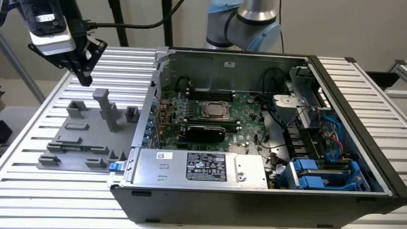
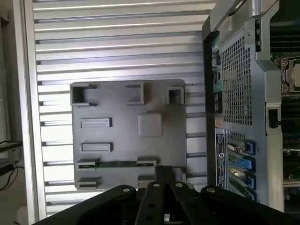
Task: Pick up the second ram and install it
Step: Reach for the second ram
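Observation:
The second ram (image 1: pixel 77 147) is a thin green stick lying on edge in the slots of the grey fixture plate (image 1: pixel 89 129), near its front edge. In the wrist view the ram (image 2: pixel 117 163) runs between two small grey holders on the fixture plate (image 2: pixel 126 108). My gripper (image 1: pixel 85 76) hangs well above the fixture plate, at the exterior view's left, with its fingers together and nothing between them. Seen from the wrist, the fingertips (image 2: pixel 164 174) sit just past the ram's end.
An open computer case (image 1: pixel 254 191) fills the exterior view's right, with motherboard, silver processor (image 1: pixel 216 110), long memory slots (image 1: pixel 210 91) and a power supply (image 1: pixel 203 167). A tall grey post (image 1: pixel 105 107) rises from the fixture. The slatted table (image 1: pixel 38 191) surrounds everything.

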